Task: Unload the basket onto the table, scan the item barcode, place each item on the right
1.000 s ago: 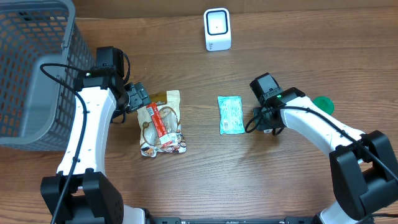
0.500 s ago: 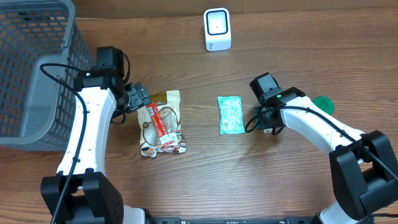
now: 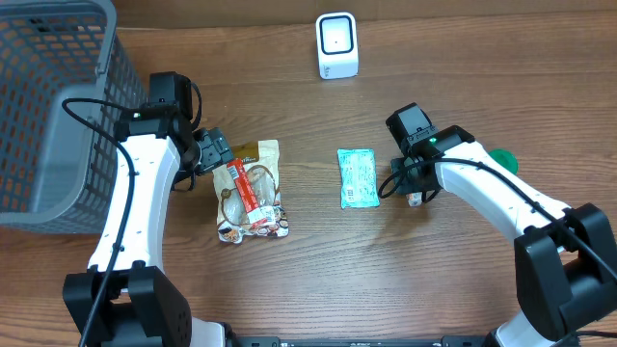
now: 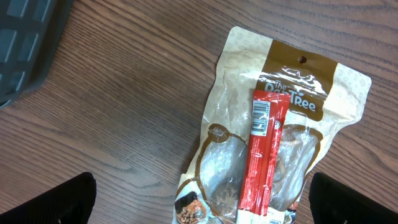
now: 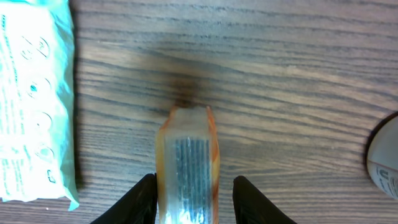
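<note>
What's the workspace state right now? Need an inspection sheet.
Surface: wooden table, no spills seen.
Job's things: white scanner upright at the far edge; snack bag lying flat, red stick packet on top with a barcode facing up; teal packet flat mid-table; small orange item between the right tool's fingers.
Clutter: grey basket at left; green lid partly hidden by the right arm.
Grippers: left tool open over the snack bag, holding nothing; right tool part open around the orange item.
Cables: black cable along each arm.
Surroundings: nothing seen.
</note>
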